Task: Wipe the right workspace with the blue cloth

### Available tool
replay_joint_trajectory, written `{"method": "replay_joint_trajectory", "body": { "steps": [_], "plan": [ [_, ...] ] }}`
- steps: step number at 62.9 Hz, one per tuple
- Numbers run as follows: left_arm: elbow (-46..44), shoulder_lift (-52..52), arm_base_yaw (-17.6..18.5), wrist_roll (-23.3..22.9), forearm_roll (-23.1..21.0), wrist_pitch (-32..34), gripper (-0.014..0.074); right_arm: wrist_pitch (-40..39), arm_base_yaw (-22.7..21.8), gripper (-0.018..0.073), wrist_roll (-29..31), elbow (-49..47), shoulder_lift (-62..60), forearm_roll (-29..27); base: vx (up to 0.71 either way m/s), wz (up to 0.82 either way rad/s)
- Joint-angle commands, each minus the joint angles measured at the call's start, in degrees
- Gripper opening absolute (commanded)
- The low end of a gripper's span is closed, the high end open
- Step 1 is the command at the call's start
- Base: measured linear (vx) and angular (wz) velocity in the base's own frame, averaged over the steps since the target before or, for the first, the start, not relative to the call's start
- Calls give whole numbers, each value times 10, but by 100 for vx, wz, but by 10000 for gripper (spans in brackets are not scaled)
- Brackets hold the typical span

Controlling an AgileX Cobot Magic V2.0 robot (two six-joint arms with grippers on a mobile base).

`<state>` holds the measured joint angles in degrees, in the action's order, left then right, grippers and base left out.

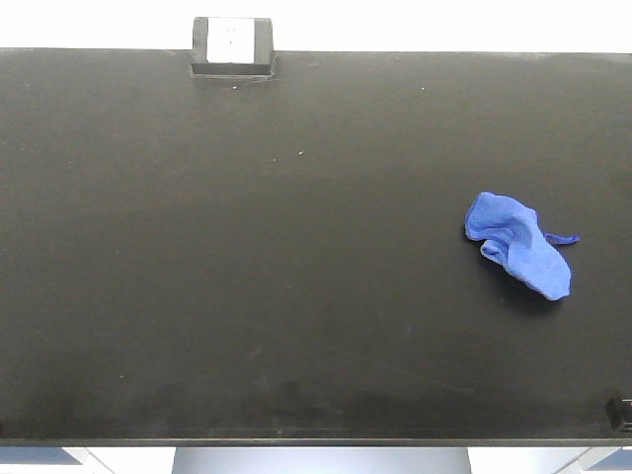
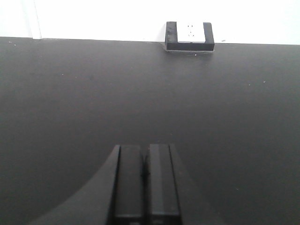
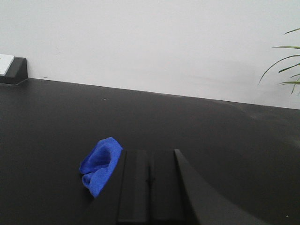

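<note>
Each hand, left (image 2: 146,180) and right (image 3: 150,187), shows flat matte-black rectangular fingers.

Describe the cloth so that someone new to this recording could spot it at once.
Start with the wide black benchtop that fills the front view, socket box at its far edge. On its right half lies the blue cloth, a small bunched rag with a thin thread tail. It is the only coloured thing on the bench.

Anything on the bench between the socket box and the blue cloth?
Nothing: the exterior front view shows only bare black benchtop between the socket box and the blue cloth.
</note>
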<state>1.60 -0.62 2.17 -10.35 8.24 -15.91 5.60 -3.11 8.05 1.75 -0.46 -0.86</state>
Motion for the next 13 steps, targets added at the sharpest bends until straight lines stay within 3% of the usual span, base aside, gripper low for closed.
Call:
{"method": "replay_joint_trajectory", "body": {
  "steps": [1, 13],
  "plan": [
    [17, -9, 3, -5, 1, 45, -6, -45, -1, -8, 0, 11, -7, 0, 0, 0],
    [17, -9, 3, -5, 1, 45, -6, -45, -1, -8, 0, 11, -7, 0, 0, 0]
  ]
}}
